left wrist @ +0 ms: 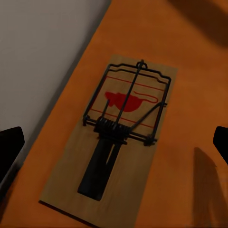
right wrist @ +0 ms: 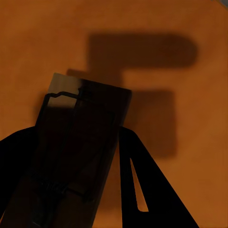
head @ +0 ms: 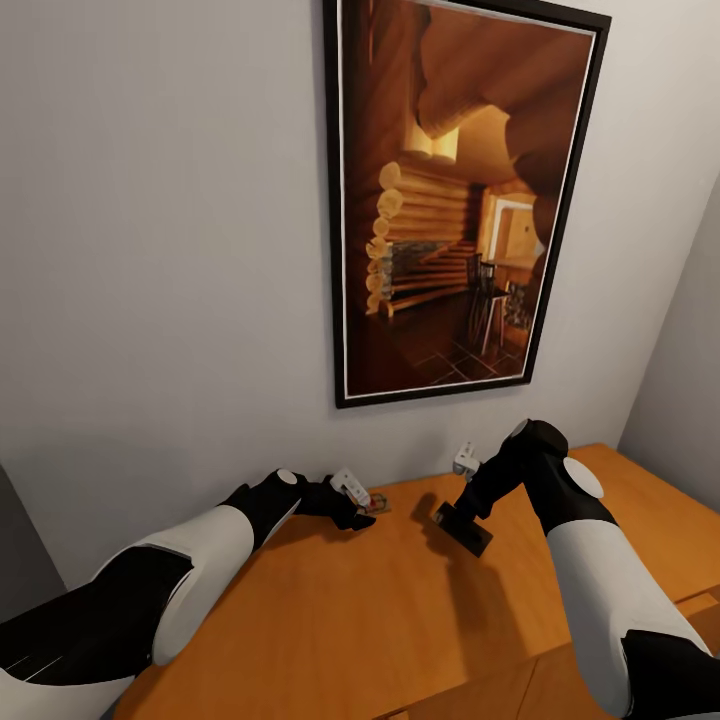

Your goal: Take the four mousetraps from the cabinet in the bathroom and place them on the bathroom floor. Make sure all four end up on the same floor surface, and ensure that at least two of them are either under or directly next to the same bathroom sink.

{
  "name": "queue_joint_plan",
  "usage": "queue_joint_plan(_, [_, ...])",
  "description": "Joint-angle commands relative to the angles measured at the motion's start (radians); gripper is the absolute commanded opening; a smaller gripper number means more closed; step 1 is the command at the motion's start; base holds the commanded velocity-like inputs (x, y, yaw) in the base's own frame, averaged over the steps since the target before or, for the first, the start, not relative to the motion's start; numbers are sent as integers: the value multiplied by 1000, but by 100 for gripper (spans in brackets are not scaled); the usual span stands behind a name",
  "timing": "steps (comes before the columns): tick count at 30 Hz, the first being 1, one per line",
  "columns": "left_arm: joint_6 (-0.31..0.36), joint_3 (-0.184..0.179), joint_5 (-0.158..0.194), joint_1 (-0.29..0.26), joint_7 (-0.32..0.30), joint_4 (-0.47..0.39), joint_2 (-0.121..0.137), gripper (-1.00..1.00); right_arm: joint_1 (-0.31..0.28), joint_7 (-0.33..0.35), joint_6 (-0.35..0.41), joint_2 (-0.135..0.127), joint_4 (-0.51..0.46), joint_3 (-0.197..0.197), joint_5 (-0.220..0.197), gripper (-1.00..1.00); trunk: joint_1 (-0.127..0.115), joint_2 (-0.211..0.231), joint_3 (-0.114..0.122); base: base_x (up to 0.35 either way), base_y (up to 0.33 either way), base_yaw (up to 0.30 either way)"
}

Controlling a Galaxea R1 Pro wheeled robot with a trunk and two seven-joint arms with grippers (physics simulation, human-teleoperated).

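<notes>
- While the robot faces a pale grey wall, the low orange-brown wooden cabinet spreads its flat top below both arms, with drawer fronts just showing at the head view's five o'clock corner.
- Above the cabinet hangs a tall black-framed picture of a log cabin interior, at twelve o'clock from the two hands.
- The left hand hovers over the cabinet's back edge close to the wall, its dark fingers spread wide and holding nothing.
- A flat tan-wood mousetrap with dark wire spring and a red mark lies flat on the cabinet top between those parted fingers, one long side near the wall edge; in the head view it peeks out at three o'clock of the left hand.
- The right hand is closed on a second mousetrap, a dark shadowed board, and holds it tilted above the cabinet top, apart from the wood.
- Its blocky shadow falls on the orange surface beneath.
</notes>
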Motion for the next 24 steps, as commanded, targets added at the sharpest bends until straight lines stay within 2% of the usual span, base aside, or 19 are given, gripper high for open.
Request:
queue_joint_plan(1, [2,-6,3,-1,-2,-1,0,100,-1,7,11,0,-1,-1,5,-100,4,-8,-5,0,0,0])
queue_joint_plan(4, [2,-6,3,-1,-2,-1,0,100,-1,8,11,1,-1,-1,5,-100,16,-29,-14,0,0,0])
queue_joint_plan(24, [2,-6,3,-1,-2,-1,0,100,-1,8,11,1,-1,-1,5,-100,16,-29,-14,0,0,0])
